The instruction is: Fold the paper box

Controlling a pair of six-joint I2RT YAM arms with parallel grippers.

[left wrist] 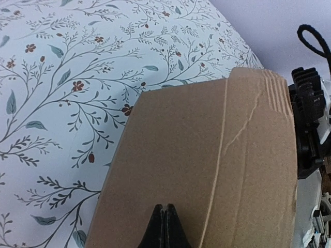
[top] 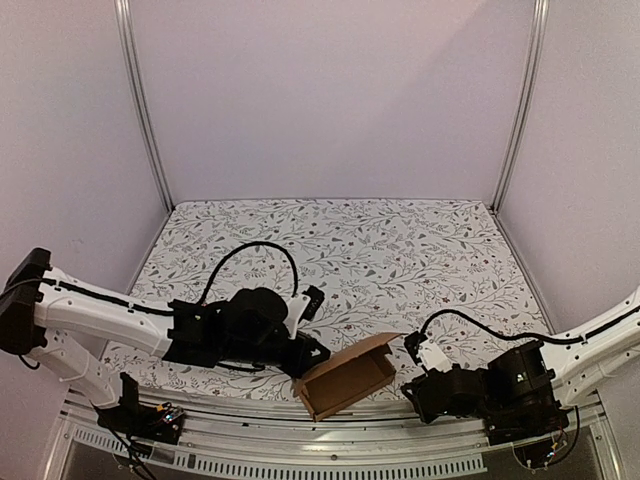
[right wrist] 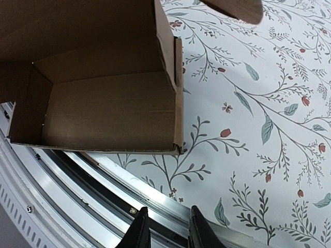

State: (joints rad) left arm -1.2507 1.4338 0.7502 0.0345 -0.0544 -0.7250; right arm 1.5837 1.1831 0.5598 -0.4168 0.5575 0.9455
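The paper box [top: 345,382] is a small oblong brown cardboard box, partly formed and open-topped, lying near the table's front edge between the arms. In the right wrist view its open inside [right wrist: 103,103] faces the camera, and a loose flap [right wrist: 235,8] shows at the top. My left gripper [top: 315,354] is at the box's left end. In the left wrist view it [left wrist: 164,211] is shut, its tips against a creased outer panel [left wrist: 207,144] with nothing between them. My right gripper [top: 410,388] is just right of the box. It [right wrist: 164,214] is slightly open and empty above the front rail.
The floral tablecloth [top: 400,250] covers the table. A metal rail [right wrist: 77,175] runs along the front edge right under the box. Walls and aluminium posts [top: 145,110] close the sides and back. A black cable [top: 265,250] loops above the left arm.
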